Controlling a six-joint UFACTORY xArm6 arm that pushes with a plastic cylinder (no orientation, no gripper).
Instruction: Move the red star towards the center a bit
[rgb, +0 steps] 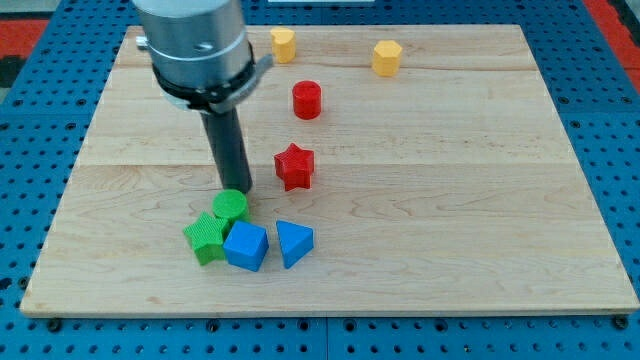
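Left of ridged red star (294, 166): my tip (240, 190).

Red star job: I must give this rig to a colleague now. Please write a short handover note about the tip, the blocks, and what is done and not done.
Tip: my tip is down at the board, just above the green round plastic block, to the view's left of the red star-shaped plastic block and apart from it.
Red star: sits a bit left of the centre of the wooden board, below the red cylinder block.
Done: whether the star has been pushed at all cannot be told from this one picture.
Left: push the star gently to the view's right, toward the centre.
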